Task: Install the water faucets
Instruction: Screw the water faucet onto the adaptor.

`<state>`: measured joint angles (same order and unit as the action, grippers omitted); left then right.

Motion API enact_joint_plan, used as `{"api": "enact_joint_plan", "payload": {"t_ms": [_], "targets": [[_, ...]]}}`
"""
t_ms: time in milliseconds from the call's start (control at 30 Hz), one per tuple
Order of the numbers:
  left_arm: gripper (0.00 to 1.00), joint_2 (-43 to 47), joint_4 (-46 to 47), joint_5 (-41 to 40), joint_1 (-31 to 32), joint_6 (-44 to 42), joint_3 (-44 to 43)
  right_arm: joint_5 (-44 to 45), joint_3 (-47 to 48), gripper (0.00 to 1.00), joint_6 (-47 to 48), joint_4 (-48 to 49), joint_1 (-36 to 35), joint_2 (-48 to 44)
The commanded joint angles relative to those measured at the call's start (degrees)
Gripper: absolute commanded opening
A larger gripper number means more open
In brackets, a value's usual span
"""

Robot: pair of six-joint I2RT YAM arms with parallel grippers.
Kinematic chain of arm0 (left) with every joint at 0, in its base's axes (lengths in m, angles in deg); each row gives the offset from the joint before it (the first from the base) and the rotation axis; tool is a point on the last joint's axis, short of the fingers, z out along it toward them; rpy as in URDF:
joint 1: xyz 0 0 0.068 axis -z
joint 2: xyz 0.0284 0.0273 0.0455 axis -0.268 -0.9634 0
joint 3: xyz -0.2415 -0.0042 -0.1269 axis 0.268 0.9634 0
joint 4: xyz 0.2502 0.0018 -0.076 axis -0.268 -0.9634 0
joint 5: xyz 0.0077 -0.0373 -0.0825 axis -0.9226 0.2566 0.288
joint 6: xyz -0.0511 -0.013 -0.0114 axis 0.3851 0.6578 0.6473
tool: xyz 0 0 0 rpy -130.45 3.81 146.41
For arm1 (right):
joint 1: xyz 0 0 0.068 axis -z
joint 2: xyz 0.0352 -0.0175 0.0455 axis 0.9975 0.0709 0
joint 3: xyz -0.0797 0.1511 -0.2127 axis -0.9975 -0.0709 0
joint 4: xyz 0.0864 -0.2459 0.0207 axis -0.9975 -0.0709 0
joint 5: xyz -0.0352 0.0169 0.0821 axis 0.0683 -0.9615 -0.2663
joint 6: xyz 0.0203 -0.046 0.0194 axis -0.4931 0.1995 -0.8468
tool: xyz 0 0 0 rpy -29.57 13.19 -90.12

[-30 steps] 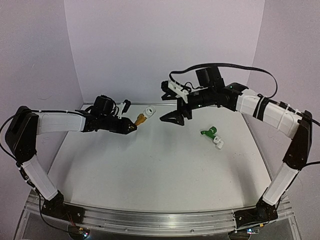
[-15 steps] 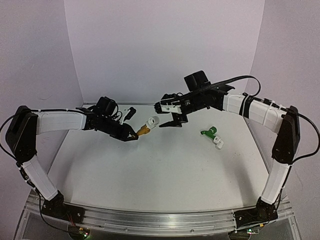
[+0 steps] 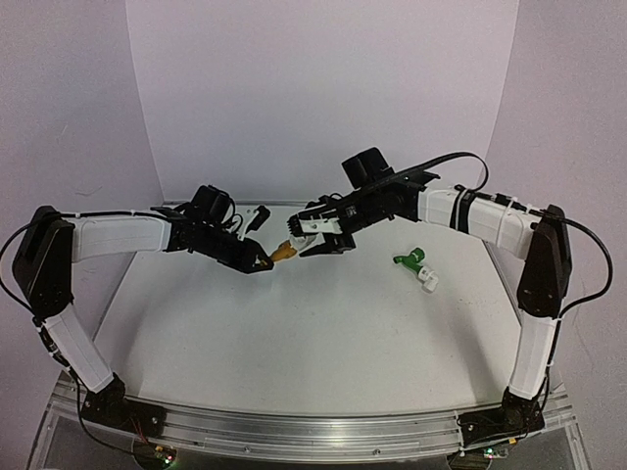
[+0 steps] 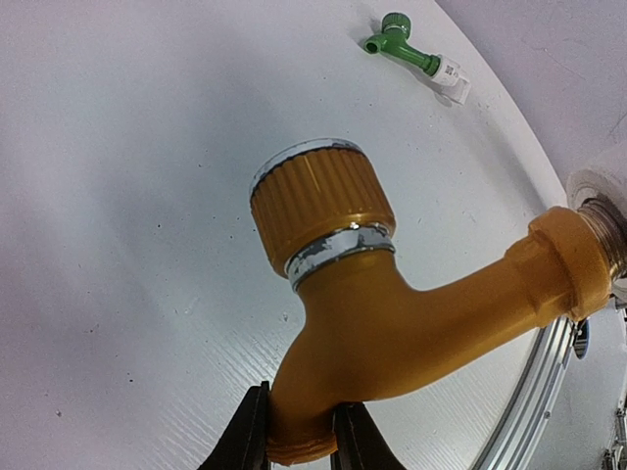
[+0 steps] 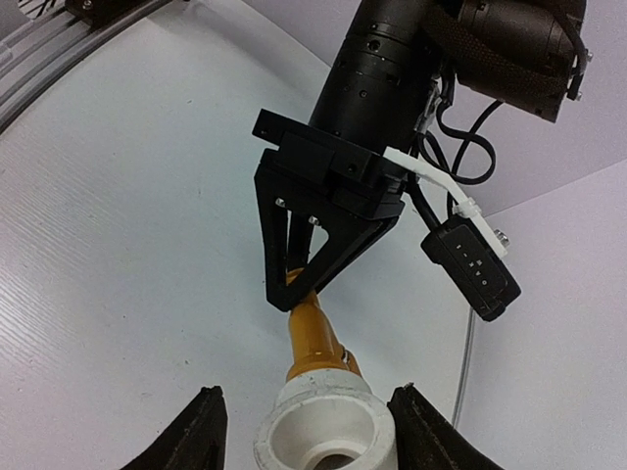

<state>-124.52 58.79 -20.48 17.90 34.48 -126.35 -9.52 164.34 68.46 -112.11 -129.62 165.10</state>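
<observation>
My left gripper [image 3: 263,261] [image 4: 299,441] is shut on the spout end of the orange-yellow water faucet [image 3: 281,252] [image 4: 392,313], holding it above the table. A white pipe fitting [image 5: 323,426] [image 4: 600,186] sits on the faucet's threaded end. My right gripper [image 3: 310,240] [image 5: 307,394] stands open around that fitting, one finger on each side with a small gap at each. The green water faucet [image 3: 411,258] [image 4: 400,41] lies on the table to the right, a white fitting [image 3: 429,281] on its end.
The white table [image 3: 294,343] has purple walls behind and at both sides. A metal rail [image 3: 313,431] with the arm bases runs along the near edge. The left wrist's camera and cable [image 5: 470,264] hang close to my right gripper.
My right gripper has moved left and down to the white fitting, and its jaws have narrowed around it. The left arm brought the orange faucet slightly lower and to the right.
</observation>
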Motion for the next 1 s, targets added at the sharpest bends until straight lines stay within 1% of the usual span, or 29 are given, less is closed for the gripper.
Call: {"api": "enact_joint_plan", "payload": {"t_ms": [0, 200, 233, 300, 333, 467, 533, 567, 667, 700, 767, 833, 900, 967], "targets": [[0.00, 0.88, 1.30, 0.03, 0.22, -0.96, -3.24, 0.00, 2.55, 0.53, -0.40, -0.39, -0.36, 0.60], [0.00, 1.50, 1.19, -1.88, 0.65, -0.94, -3.63, 0.39, 2.99, 0.42, -1.61, -0.18, -0.71, 1.81], [0.00, 1.74, 1.18, -2.38, 0.68, -0.86, -3.65, 0.51, 2.95, 0.39, -2.24, -0.03, -0.79, 1.97], [0.00, 2.26, 1.29, -4.03, 0.86, -0.72, -3.79, 0.69, 2.87, 0.28, -4.30, 0.71, -0.92, 2.21], [0.00, 2.62, 1.55, -5.26, 0.98, -0.60, -3.81, 0.78, 2.87, 0.24, -6.32, 1.36, -0.96, 2.36], [0.00, 4.18, 4.78, -10.44, 1.07, 0.95, -3.32, 1.65, 3.17, 0.16, -13.09, 3.30, -1.18, 2.97], [0.00, 4.72, 6.77, -13.91, 1.02, 2.81, -3.28, 3.81, 3.36, 0.13, -17.63, 4.76, -1.65, 3.45], [0.00, 4.95, 8.03, -15.98, 1.02, 3.94, -3.30, 5.41, 3.82, 0.12, -21.36, 5.81, -1.93, 3.92], [0.00, 6.05, 12.22, -22.90, 1.25, 7.31, -2.63, 11.10, 6.55, 0.08, -37.41, 9.55, -2.10, 6.17], [0.00, 6.43, 13.65, -24.78, 1.42, 8.11, -2.29, 14.32, 7.28, 0.07, -44.56, 11.51, -2.10, 6.98], [0.00, 6.90, 16.70, -26.96, 1.68, 9.44, -1.64, 21.05, 8.17, 0.01, -57.95, 14.96, -2.10, 8.89], [0.00, 6.84, 19.76, -29.96, 2.06, 10.49, -1.33, 28.59, 9.00, 0.00, -73.40, 16.97, -2.09, 10.64], [0.00, 6.04, 20.53, -31.67, 2.73, 10.47, -1.75, 32.56, 11.59, 0.00, -85.92, 15.34, -2.09, 12.50], [0.00, 4.95, 21.25, -34.93, 3.87, 8.61, -1.80, 32.96, 12.01, 0.00, -99.92, 14.69, -2.02, 12.77]]}}
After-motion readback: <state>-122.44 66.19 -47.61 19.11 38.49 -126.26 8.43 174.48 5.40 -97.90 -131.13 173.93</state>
